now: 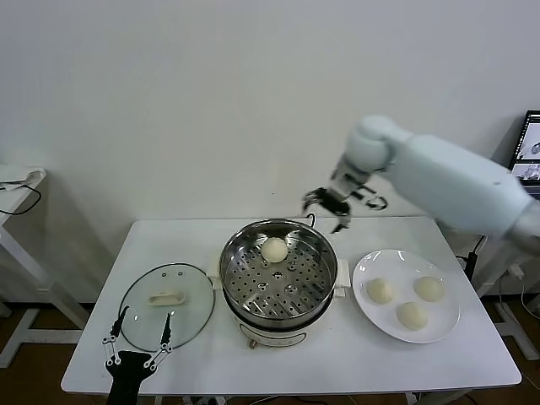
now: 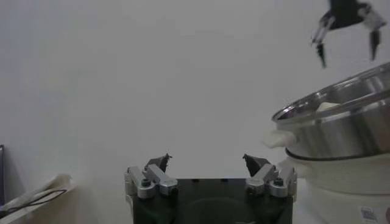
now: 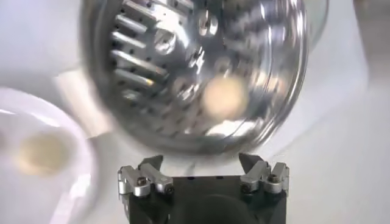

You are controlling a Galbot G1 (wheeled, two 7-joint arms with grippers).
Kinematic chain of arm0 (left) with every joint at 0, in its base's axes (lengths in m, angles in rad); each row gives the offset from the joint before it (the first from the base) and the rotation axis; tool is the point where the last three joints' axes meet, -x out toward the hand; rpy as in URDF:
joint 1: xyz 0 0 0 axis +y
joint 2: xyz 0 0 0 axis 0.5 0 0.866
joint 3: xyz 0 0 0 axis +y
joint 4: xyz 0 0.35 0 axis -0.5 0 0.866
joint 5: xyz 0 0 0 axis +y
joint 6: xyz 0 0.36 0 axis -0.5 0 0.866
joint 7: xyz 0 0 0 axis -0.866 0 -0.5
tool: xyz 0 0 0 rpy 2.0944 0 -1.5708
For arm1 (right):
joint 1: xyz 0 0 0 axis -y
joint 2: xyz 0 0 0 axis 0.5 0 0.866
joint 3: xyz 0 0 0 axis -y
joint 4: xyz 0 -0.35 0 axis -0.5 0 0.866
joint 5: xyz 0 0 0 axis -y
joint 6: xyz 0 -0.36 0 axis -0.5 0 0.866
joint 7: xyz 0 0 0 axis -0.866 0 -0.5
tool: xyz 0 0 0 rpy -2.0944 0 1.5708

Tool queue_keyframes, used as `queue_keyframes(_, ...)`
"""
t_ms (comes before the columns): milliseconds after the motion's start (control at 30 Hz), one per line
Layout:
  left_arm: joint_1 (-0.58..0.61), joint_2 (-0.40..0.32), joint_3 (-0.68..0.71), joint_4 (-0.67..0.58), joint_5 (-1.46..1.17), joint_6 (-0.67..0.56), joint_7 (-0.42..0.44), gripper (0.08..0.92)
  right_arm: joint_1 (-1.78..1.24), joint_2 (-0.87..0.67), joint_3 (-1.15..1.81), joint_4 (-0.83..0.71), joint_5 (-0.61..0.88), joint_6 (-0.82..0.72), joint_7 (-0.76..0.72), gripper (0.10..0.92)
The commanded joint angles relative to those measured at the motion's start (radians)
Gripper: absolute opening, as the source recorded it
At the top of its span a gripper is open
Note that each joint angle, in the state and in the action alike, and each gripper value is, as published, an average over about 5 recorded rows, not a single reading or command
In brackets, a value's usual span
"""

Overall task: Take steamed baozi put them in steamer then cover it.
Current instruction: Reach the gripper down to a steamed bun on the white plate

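Note:
The steamer [image 1: 278, 316] stands at the middle of the table, uncovered, with one baozi [image 1: 274, 249] on its perforated tray near the back; the same bun shows in the right wrist view [image 3: 224, 97]. Three more baozi [image 1: 380, 290] [image 1: 429, 288] [image 1: 412, 315] lie on a white plate [image 1: 364, 268] to the right. The glass cover [image 1: 143, 319] lies flat on the table left of the steamer, handle [image 1: 165, 297] up. My right gripper [image 1: 327, 209] is open and empty, in the air above the steamer's back right rim. My left gripper [image 1: 139, 333] is open and empty by the cover's front edge.
The white table [image 1: 472, 371] carries everything. A white wall stands close behind it. A side table with a cable [image 1: 17, 198] is at far left; a monitor [image 1: 530, 145] is at far right. The right arm [image 1: 456, 181] reaches in from the right.

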Motion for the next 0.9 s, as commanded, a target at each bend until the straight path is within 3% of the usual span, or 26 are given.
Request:
queue_keyframes(33, 0.003, -0.001, 0.002, -0.002, 0.002, -0.003, 0.0, 0.823, -0.071, -0.191, -0.08, -0.096, 0.182, -0.236, 0.002, 0.823)
queue_keyframes(900, 0.011, -0.005, 0.001, 0.022, 0.006, -0.015, -0.001, 0.823, -0.349, -0.078, -0.005, -0.175, 0.103, -0.245, 0.17, 0.823)
